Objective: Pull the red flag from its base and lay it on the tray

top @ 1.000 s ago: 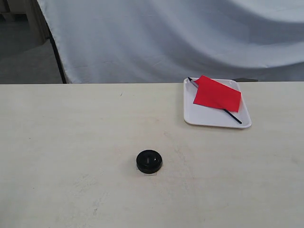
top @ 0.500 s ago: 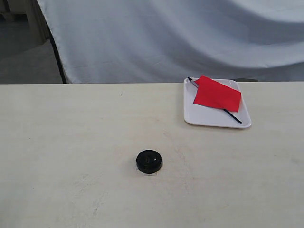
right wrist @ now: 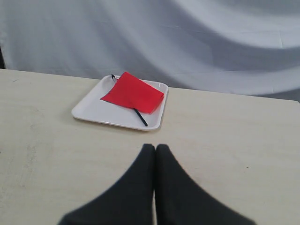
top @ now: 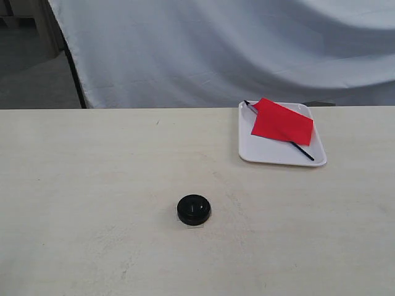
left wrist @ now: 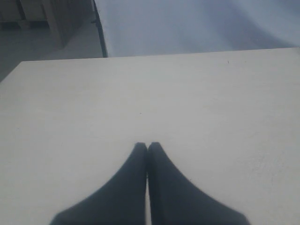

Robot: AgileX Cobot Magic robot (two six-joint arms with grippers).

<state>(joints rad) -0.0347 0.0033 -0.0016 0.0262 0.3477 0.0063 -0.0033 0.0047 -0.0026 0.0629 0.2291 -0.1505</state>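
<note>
- The red flag (top: 282, 122) is lying flat on the tray (top: 271, 155), its cloth spreading over the middle and its thin pole (top: 303, 152) running diagonally across, with the black end pointing toward the tray's near right corner.
- The tray is sitting at the far right of the bench (top: 92, 185), close to its back edge.
- The base (top: 194, 209) is standing alone near the middle of the bench, well apart from the tray, with nothing in it.
- The left pincer (left wrist: 147, 146) is hanging over bare bench, its fingers pressing together and gripping nothing.
- The right pincer (right wrist: 155, 147) is likewise closing on nothing, facing the tray from a distance.
- A pale cloth (top: 216, 49) is draping behind the bench.
</note>
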